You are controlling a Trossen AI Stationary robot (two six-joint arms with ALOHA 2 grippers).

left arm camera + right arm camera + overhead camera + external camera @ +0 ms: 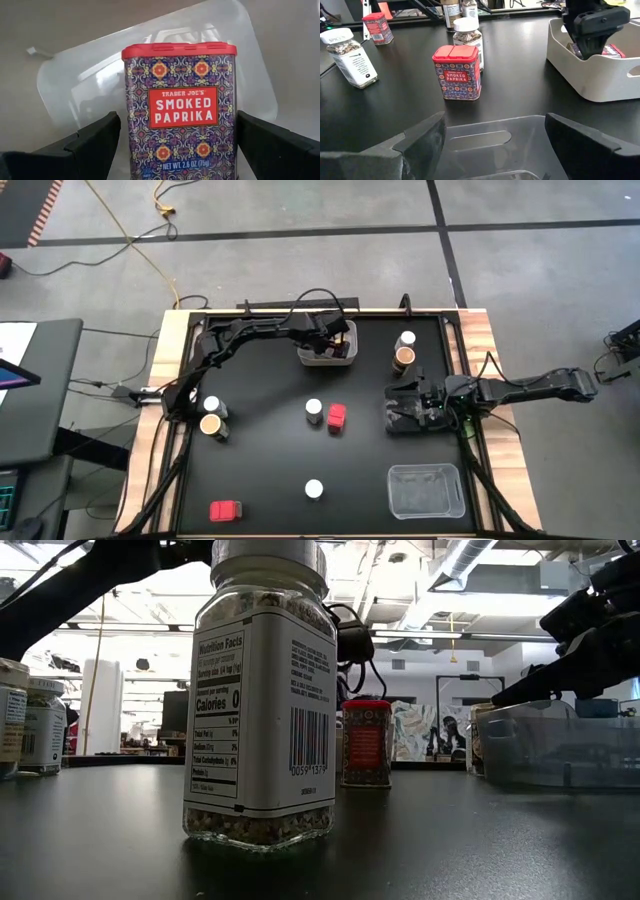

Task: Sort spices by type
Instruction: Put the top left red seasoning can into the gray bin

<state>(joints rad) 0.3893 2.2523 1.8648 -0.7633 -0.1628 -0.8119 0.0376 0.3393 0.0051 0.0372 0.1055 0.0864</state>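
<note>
The left gripper (332, 338) hangs over the white bin (327, 358) at the bench's far edge, clenched on a red-lidded smoked paprika box (182, 107). The right gripper (400, 405) rests released near the right edge, open bench around it.

The table (270, 470) top is smooth matt black with pale bare wood along its edges, and the clear bin (424, 490) is glossy see-through plastic. The near jar (262, 690) looks like clear glass with a white paper label. The paprika box (181, 107) has a printed, slightly shiny patterned wall under a red plastic lid, and the white bin (600, 60) is smooth matt plastic.
</note>
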